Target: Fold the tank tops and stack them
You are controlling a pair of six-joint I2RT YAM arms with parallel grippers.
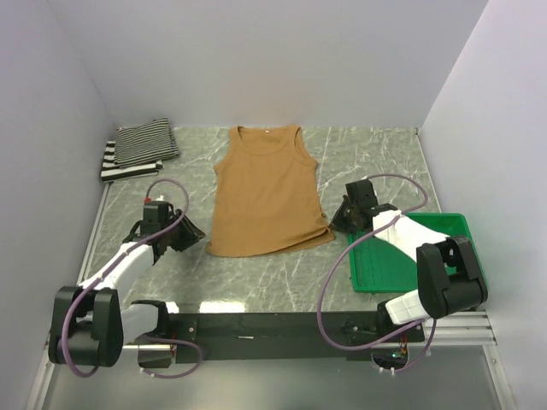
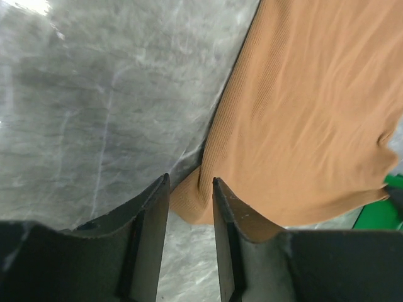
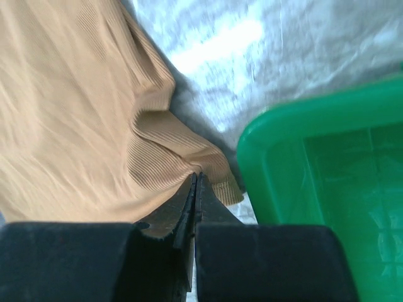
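Note:
The plain tan-brown tank top (image 1: 265,192) lies spread flat in the middle of the table, neck toward the back. My left gripper (image 1: 195,231) sits at its near-left hem corner. In the left wrist view that gripper (image 2: 190,182) is open, with the hem corner (image 2: 189,201) lying between the fingers. My right gripper (image 1: 340,224) is at the near-right hem corner. Its jaws (image 3: 196,177) are shut on a puckered fold of the tan cloth (image 3: 157,157). A folded pinstriped top (image 1: 147,140) rests on a folded wide-striped top (image 1: 120,168) at the back left.
A green plastic tray (image 1: 385,265) stands at the near right, partly under my right arm, and its rim (image 3: 264,145) is close beside the right jaws. Grey walls close in the marbled table (image 1: 376,162) on three sides.

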